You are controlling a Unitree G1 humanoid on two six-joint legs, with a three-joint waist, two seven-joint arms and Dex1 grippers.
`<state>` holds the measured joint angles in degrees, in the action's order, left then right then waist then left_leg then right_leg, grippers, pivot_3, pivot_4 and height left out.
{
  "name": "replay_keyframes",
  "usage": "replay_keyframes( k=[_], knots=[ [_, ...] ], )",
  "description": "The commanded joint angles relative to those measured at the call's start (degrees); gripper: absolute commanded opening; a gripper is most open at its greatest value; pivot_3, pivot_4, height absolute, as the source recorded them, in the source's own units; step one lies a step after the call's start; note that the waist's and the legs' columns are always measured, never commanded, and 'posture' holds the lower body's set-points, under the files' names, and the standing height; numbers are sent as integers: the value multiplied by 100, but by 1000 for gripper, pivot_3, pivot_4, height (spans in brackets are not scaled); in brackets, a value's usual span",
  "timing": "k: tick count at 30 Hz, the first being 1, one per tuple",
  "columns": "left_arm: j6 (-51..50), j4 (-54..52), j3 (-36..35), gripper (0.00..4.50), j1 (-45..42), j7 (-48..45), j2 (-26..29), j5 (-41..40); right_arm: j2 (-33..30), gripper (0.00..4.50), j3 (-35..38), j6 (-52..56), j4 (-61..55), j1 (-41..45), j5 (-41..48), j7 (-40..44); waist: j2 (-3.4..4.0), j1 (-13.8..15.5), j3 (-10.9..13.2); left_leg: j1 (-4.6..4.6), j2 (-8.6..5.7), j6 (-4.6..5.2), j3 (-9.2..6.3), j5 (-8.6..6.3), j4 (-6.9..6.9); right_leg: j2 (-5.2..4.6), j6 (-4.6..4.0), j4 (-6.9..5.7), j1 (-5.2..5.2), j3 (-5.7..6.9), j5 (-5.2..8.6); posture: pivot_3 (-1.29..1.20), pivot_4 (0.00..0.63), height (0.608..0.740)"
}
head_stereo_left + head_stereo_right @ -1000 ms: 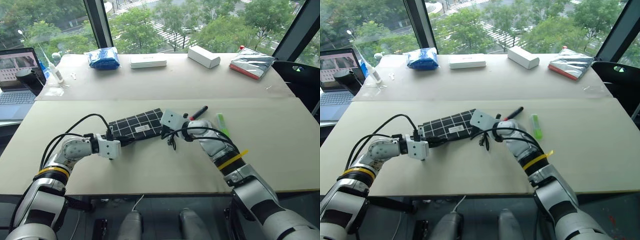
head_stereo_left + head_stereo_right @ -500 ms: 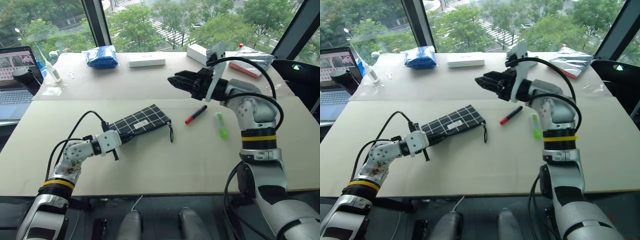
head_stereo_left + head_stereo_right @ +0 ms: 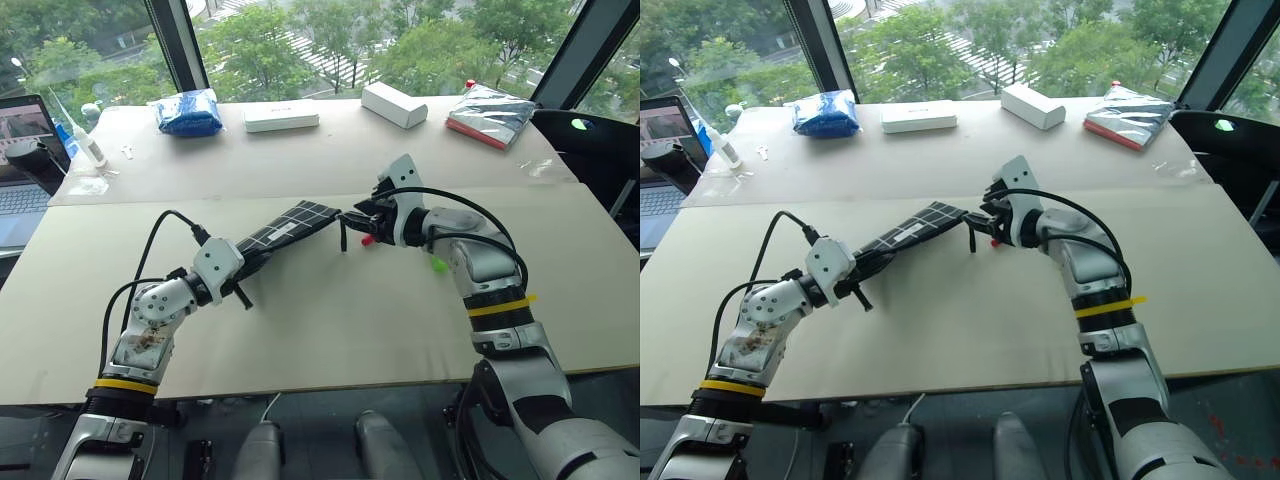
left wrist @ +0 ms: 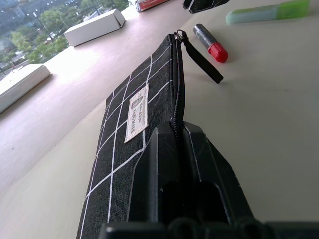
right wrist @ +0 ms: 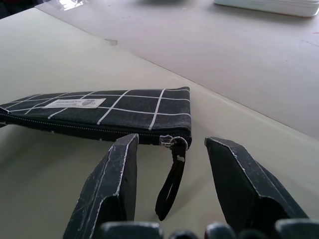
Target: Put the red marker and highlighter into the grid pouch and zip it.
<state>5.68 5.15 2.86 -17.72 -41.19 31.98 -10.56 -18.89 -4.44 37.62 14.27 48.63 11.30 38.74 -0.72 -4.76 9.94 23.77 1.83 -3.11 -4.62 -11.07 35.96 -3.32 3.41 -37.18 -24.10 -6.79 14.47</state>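
The grid pouch (image 3: 287, 224), black with white lines, is tilted up on its edge with the zip closed. My left gripper (image 3: 243, 265) is shut on its near end, the fingers (image 4: 164, 164) clamping the zipper edge. My right gripper (image 5: 172, 142) is open at the pouch's far end. Its fingers (image 5: 112, 184) stand on either side of the zipper pull cord (image 5: 168, 189) without touching it. The red marker (image 4: 211, 44) lies on the table just beyond the pull cord. The lime-green highlighter (image 4: 264, 11) lies farther right, partly behind my right forearm in the head views.
Along the far table stand a blue bag (image 3: 186, 112), two white boxes (image 3: 281, 117) (image 3: 393, 103) and a silver packet (image 3: 489, 112). A laptop (image 3: 22, 150) and a small bottle (image 3: 86, 146) sit at the far left. Bare tabletop lies in front of the pouch.
My right gripper opened, swung up high over the table, then came back down to the pouch's zipper end. My left gripper rolled and lifted the pouch onto its edge. The camera shifted too.
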Motion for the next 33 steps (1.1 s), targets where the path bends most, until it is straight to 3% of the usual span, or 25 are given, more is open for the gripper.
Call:
replay_keyframes(
  k=[1, 13, 22, 28, 30, 33],
  knots=[
    [-122, -308, -176, 0, 5, 103, -55, -49, 45, 2420, 10, -101, -98, 31, -19, -93, 0, 6, 0, 0, 0, 0, 0, 0, 0, 0, 0, 0, 0, 0, 0, 0, 150, 740],
    [-419, -480, -278, 0, -118, 128, -234, -92, 343, 2420, -612, -975, 1072, 244, -721, -291, 0, 0, 0, 0, 0, -1, 1, 0, 0, 1, -1, 0, -1, -1, -1, 0, 150, 740],
    [-522, -665, -259, 0, -36, 106, -308, -72, 687, 2420, -492, -1667, 2327, 864, -921, -420, 0, -49, 0, -1, 1, -2, 0, 1, -1, 1, -3, -1, -2, 1, -2, 0, 150, 740],
    [-557, -695, -275, 0, -6, 139, -323, -55, 670, 790, -570, -1825, 2112, 722, -875, -16, 0, -64, 0, -1, 1, -1, -1, 1, -1, 1, -3, -1, -1, 1, -2, 0, 150, 740],
    [-560, -691, -278, 0, 3, 147, -328, -50, 646, 36, -603, -1805, 1959, 641, -862, 139, 0, -68, 0, -1, 1, -1, -1, 1, -1, 1, -3, -2, -1, 1, -2, 0, 150, 740],
    [-552, -677, -275, 0, 20, 154, -336, -40, 615, 36, -676, -1733, 1680, 526, -846, 374, 0, -69, 0, -1, 1, -1, -1, 1, -1, 1, -3, -2, -1, 1, -2, 0, 150, 740]
  ],
)
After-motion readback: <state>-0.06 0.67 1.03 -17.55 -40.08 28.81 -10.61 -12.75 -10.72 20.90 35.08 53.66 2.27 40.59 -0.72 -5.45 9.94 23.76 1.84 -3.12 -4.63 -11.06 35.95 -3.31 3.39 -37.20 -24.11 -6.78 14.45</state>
